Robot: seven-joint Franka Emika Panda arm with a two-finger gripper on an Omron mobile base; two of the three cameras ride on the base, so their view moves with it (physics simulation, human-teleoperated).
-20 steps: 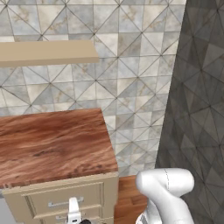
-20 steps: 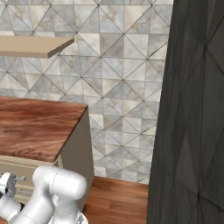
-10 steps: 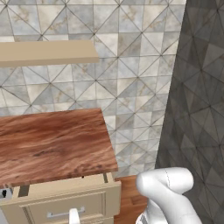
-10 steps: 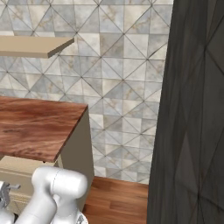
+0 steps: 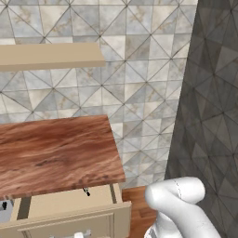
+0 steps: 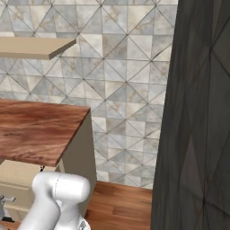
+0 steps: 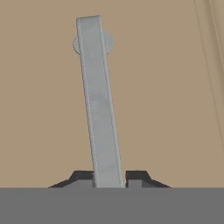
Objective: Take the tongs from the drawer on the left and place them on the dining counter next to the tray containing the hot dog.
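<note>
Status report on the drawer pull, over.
Gripper shut on the silver handle. Drawer partly out under the wood counter, pale inside showing. A small black tip shows inside the drawer; cannot tell if it is the tongs. Nothing blocking.

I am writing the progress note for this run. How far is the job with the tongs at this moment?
Done: the drawer is pulled partly out under the wood counter. In hand: the gripper is shut on the silver handle, seen in the hand view. Left: lifting out the tongs, whose black tip seems to show inside, and carrying them to the dining counter beside the tray.
</note>
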